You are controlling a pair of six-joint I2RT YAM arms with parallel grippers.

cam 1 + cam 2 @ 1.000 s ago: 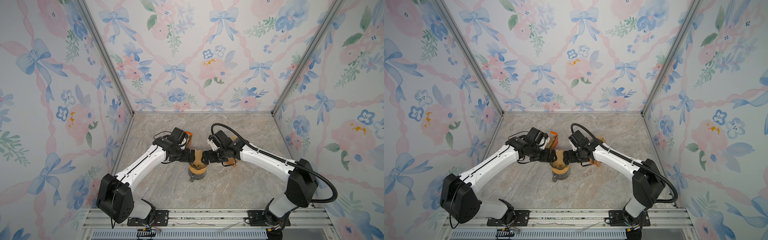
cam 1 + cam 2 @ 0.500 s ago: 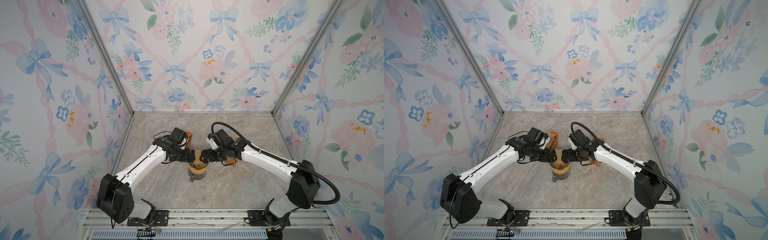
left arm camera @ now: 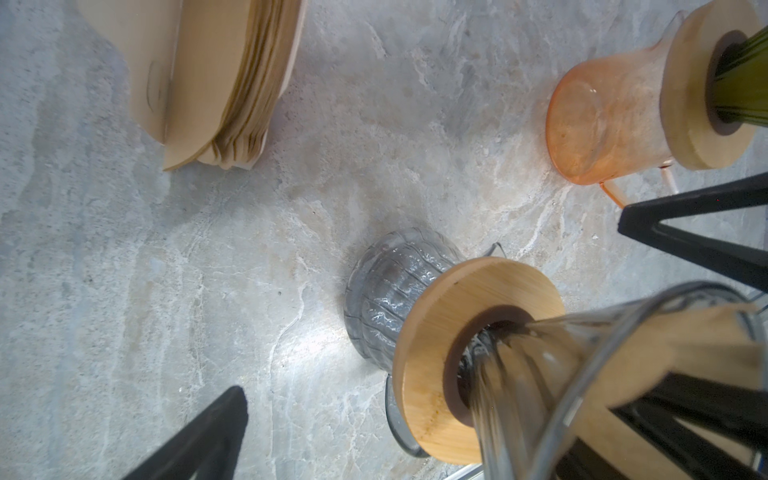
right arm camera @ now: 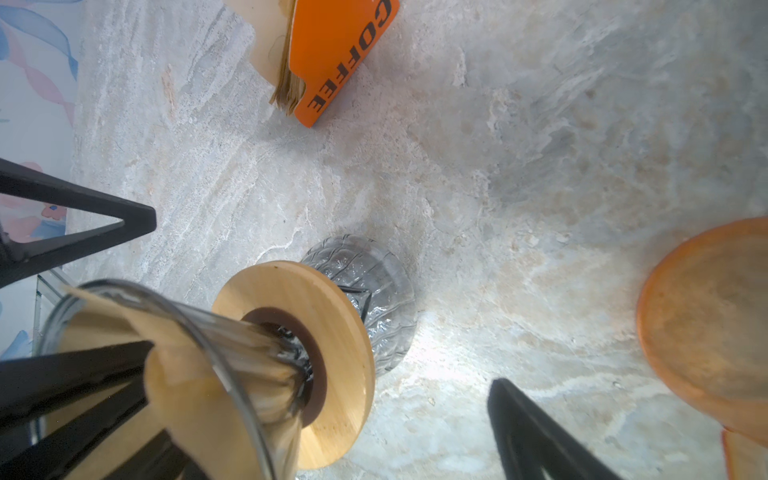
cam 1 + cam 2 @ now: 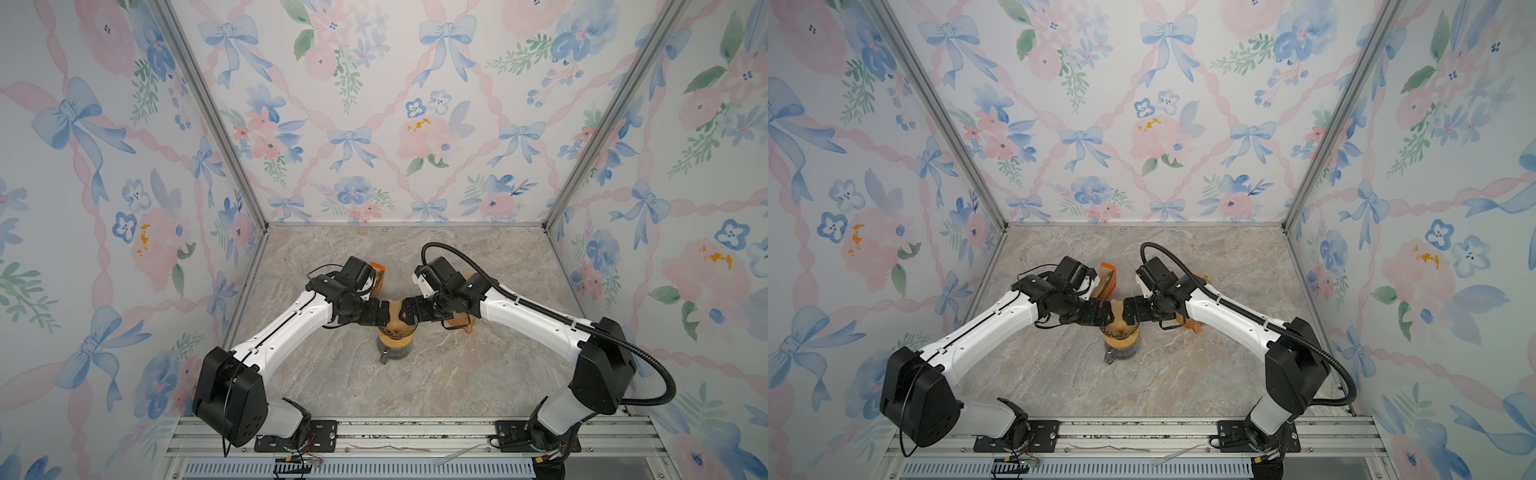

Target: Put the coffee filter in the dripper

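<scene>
Left gripper (image 5: 381,316), right gripper (image 5: 409,314) both gape wide, empty; they flank the filter (image 5: 395,308), likely seating it in the dripper (image 4: 241,340).

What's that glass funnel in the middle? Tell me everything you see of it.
The dripper is a clear glass cone with a round wooden collar, standing upright on a ribbed glass carafe mid-table. A brown paper filter lines its inside. Black gripper fingers show at its mouth.
</scene>
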